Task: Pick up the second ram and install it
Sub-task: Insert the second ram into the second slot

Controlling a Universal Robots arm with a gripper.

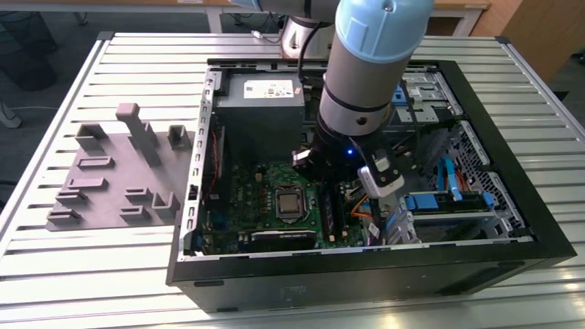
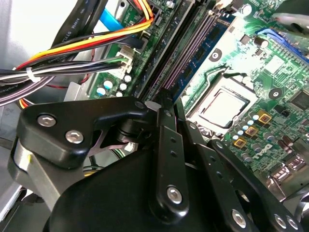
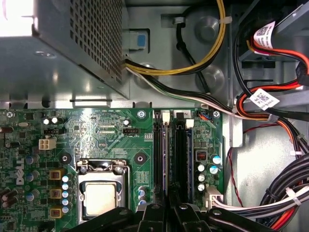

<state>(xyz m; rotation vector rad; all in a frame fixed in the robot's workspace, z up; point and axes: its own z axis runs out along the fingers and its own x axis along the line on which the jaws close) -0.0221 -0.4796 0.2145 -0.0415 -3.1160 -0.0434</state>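
Note:
My gripper (image 1: 336, 192) reaches down into the open computer case (image 1: 512, 171), over the memory slots beside the processor (image 1: 290, 203). In both wrist views its black fingers (image 2: 164, 125) come together at the tips (image 3: 171, 195) with no gap showing. They sit right above one end of the long black slots (image 3: 159, 154). The second ram (image 3: 189, 154), a thin dark stick with a blue-green board edge (image 2: 211, 46), stands upright in a slot on the green motherboard (image 3: 106, 130). I cannot tell whether the fingertips touch it.
A grey power supply (image 1: 260, 103) sits close beside the arm. Bundles of coloured cables (image 3: 270, 111) run along the slots' far side. Blue-tabbed drive bays (image 1: 448, 199) stand at the exterior view's right. A grey holder block (image 1: 119, 171) lies on the slatted table outside the case.

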